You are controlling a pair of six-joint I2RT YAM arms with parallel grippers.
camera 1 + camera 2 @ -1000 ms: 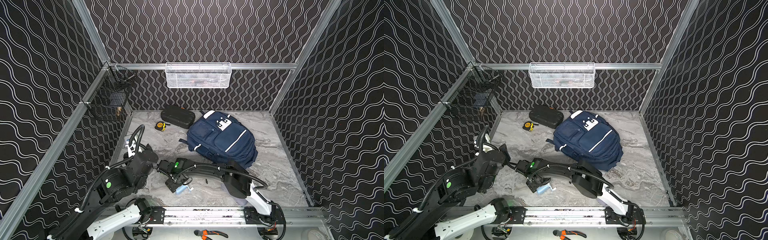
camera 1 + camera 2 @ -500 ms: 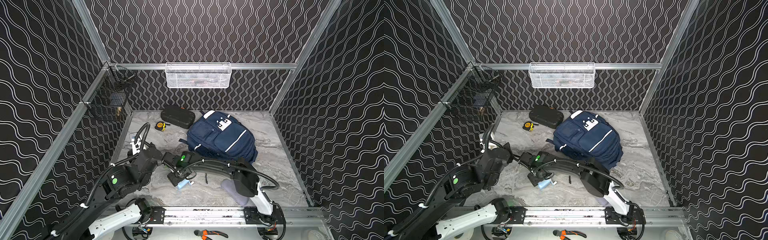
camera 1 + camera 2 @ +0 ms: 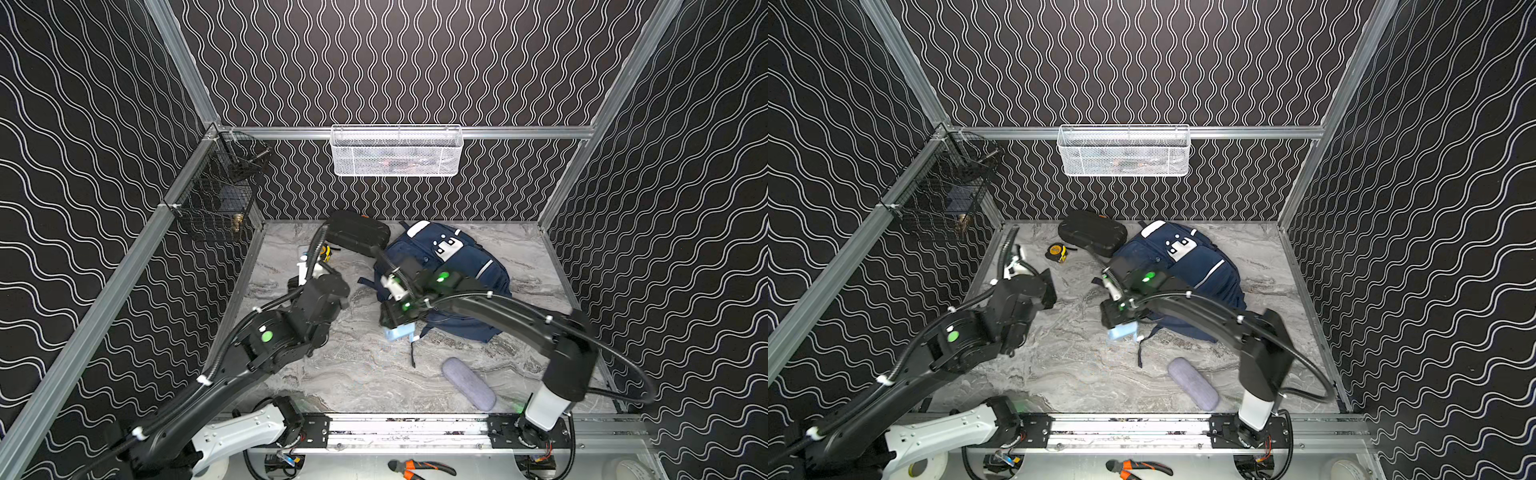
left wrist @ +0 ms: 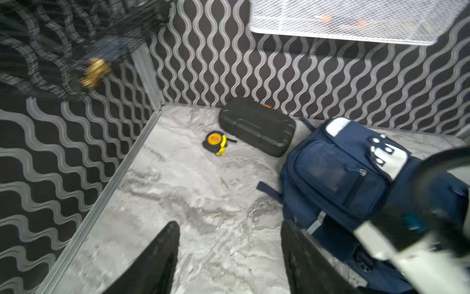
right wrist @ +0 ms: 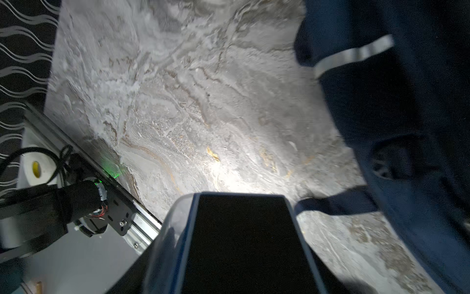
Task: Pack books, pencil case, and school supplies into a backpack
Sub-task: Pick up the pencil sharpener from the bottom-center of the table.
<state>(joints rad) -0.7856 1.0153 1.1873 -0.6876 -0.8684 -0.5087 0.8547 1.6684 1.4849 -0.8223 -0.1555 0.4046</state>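
The navy backpack lies flat at the back, right of centre. My right gripper is shut on the light-blue pencil sharpener, held just above the table at the backpack's near-left edge. In the right wrist view the sharpener fills the space between the jaws, with backpack fabric beside it. The grey-lavender pencil case lies alone near the front rail. My left gripper is open over bare table, left of the backpack. The books are out of view.
A black ribbed hard case sits against the back wall beside a yellow-black tape measure. A white wire basket hangs on the back wall. A black wire basket hangs on the left wall.
My right arm has carried the sharpener from the front left-centre back and right to the backpack's edge, uncovering the pencil case. My left arm has reached further toward the back.
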